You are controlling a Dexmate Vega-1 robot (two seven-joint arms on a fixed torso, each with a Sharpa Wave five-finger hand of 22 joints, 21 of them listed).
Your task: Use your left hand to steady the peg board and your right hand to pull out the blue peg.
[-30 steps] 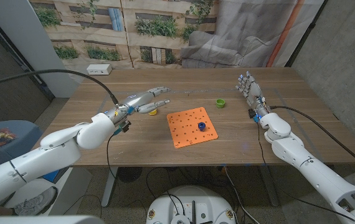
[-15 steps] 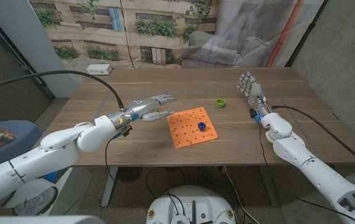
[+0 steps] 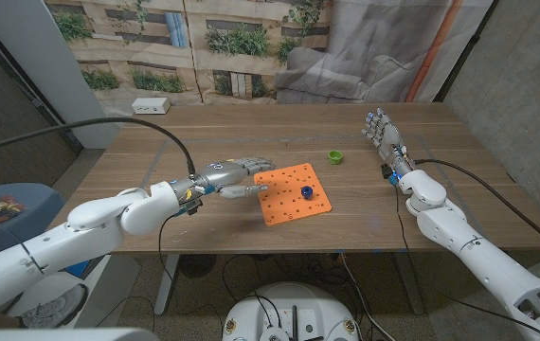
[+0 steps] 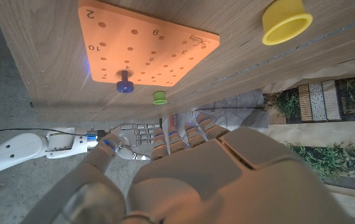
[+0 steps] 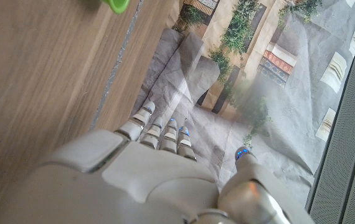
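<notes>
Head view: flat square orange perforated peg board (image 3: 292,192), mushroom-shaped blue peg (image 3: 307,192).

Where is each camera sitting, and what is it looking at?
Head view: on the robot's head, looking down at the table; both arms show, left hand by the orange peg board, right hand apart.
Left wrist view: behind the left hand, facing the peg board.
Right wrist view: behind the right hand, facing the table's far edge.
Shared: head and left wrist views both show the blue peg and green peg.
</notes>
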